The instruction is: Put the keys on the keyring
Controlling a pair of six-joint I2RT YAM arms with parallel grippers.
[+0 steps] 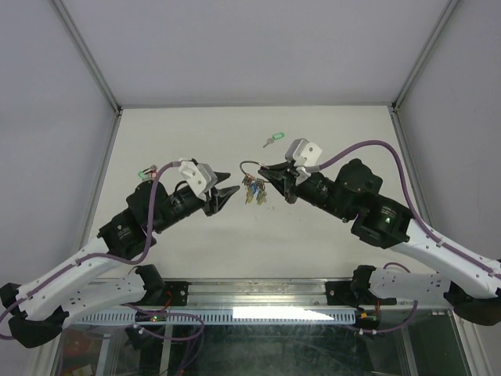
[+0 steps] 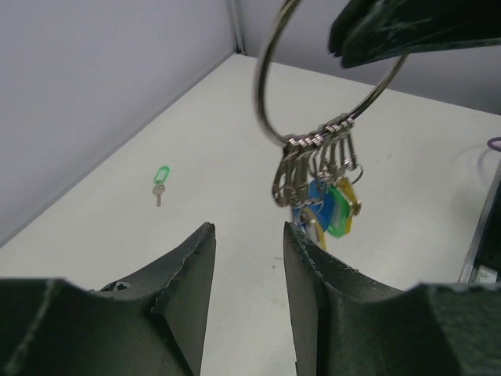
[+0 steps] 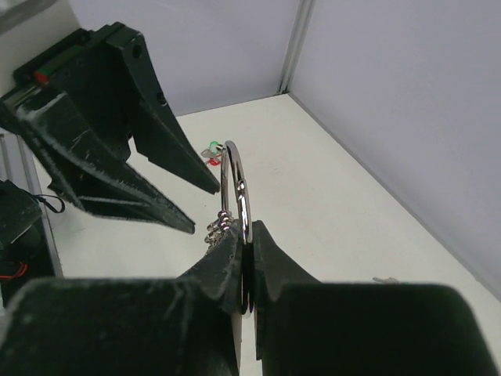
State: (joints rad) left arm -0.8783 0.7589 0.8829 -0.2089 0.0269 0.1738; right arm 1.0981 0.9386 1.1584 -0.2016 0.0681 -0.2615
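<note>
My right gripper (image 1: 266,169) is shut on the keyring (image 1: 249,166), a thin silver ring held above the table; the ring (image 3: 235,184) stands upright, clamped between its fingertips. From the ring (image 2: 266,102) hangs a bunch of keys (image 2: 321,192) with blue, green and yellow tags. My left gripper (image 2: 248,231) is open with nothing between its fingers, just below and left of the bunch (image 1: 254,192). One loose key with a green tag (image 1: 272,139) lies on the table behind the ring, also showing in the left wrist view (image 2: 160,182).
A small green and red item (image 1: 145,170) lies near the table's left edge, beyond the left fingers (image 3: 156,176) in the right wrist view. Frame posts and grey walls close in the table on three sides.
</note>
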